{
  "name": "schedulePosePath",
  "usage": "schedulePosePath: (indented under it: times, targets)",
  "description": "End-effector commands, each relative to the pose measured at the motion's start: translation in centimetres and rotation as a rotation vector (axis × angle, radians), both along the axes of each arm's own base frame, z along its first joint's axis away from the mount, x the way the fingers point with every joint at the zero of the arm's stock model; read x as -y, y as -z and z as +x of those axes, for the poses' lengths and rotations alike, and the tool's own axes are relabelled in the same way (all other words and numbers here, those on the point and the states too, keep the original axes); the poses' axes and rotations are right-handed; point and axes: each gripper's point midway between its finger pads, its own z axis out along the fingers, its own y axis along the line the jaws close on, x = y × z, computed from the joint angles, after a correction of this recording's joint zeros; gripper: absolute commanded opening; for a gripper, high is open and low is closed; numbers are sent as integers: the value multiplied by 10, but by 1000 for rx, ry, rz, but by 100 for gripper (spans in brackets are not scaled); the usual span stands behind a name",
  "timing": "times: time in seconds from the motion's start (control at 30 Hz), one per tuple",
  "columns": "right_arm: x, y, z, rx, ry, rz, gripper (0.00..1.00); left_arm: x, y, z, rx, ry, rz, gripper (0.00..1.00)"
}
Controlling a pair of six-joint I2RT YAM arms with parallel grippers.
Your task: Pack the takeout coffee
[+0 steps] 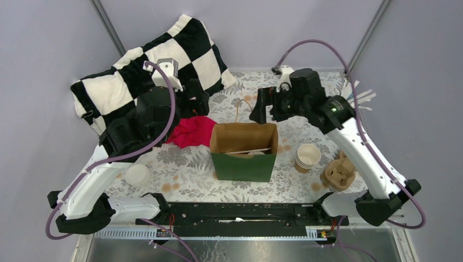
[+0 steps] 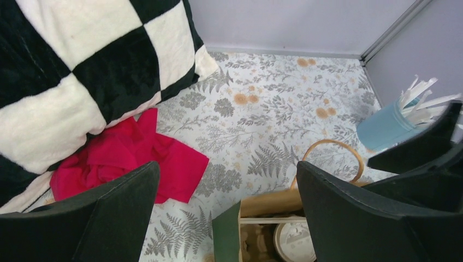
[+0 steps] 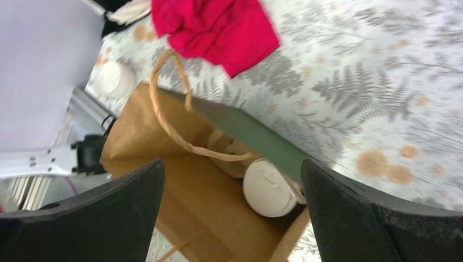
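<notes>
The takeout coffee stands inside the open green paper bag [image 1: 243, 166] at mid table. Its white lid shows in the right wrist view [image 3: 270, 188] and in the left wrist view [image 2: 295, 240]; the brown cup body is hidden by the bag. A beige molded cardboard piece [image 3: 232, 155] lies beside it in the bag. My left gripper [image 1: 196, 99] is open and empty, above the table behind the bag's left corner [image 2: 226, 166]. My right gripper [image 1: 262, 106] is open and empty, above the bag's far rim, looking down into it [image 3: 232, 164].
A red cloth [image 1: 191, 131] and a checkered pillow [image 1: 153, 65] lie at the back left. A stack of lidless cups [image 1: 307, 157] and a molded cup carrier [image 1: 338, 172] stand right of the bag. A loose white lid [image 1: 136, 174] lies front left. A blue cup of white sticks [image 2: 385, 126] stands at the back right.
</notes>
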Motion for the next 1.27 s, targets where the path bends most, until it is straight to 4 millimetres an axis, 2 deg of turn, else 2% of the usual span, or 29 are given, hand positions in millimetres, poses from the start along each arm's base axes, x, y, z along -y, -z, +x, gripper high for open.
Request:
schedulePosePath:
  times: [0.0,0.17,0.27,0.53,0.7,0.97,1.07,1.23]
  targets:
    - [60,-50,-3,134,259,-68,100,0,-51,3,110,7,-80,99]
    - [74,-109,-16,236,341,91,100,-3,-79,3,164,9,-102,99]
    - [80,-132,-23,277,386,199,100,-10,-99,0,205,2,-125,99]
    - [89,-152,-27,380,396,247,100,-26,-129,-6,272,-38,-216,99]
    - [100,-182,-24,472,450,297,100,-34,-134,-11,278,-55,-260,99]
    - [125,-218,-20,604,527,252,100,-49,-149,-17,323,-83,-286,99]
    - [130,-224,-20,628,549,247,100,-50,-150,-16,328,-89,-287,99]
    - [131,-223,-16,642,549,222,100,-47,-150,-14,328,-88,-286,99]
